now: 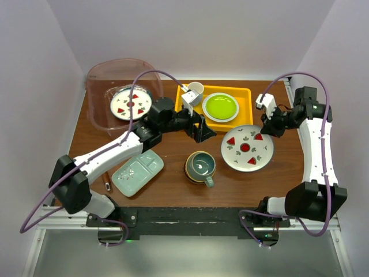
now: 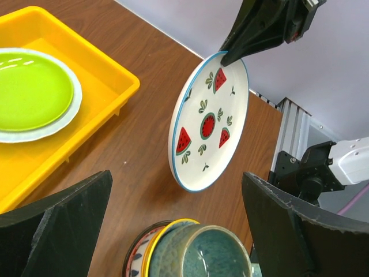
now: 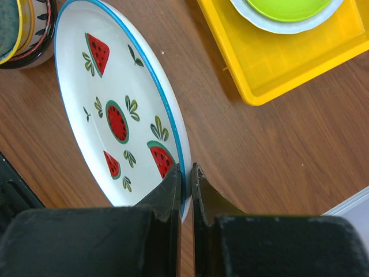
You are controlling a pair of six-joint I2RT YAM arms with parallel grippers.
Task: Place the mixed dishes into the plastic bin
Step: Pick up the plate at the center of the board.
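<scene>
My right gripper is shut on the rim of a white watermelon plate. In the left wrist view that plate stands tilted with its held edge raised. My left gripper is open and holds nothing, hovering between the yellow tray and a teal mug nested in stacked patterned bowls. A pale green divided tray lies at the near left. The plastic bin stands at the far left with another watermelon plate inside it.
A yellow tray at the back holds a lime-green plate and a small white cup. A thin brown stick lies near the left arm's base. Walls close in the table on three sides.
</scene>
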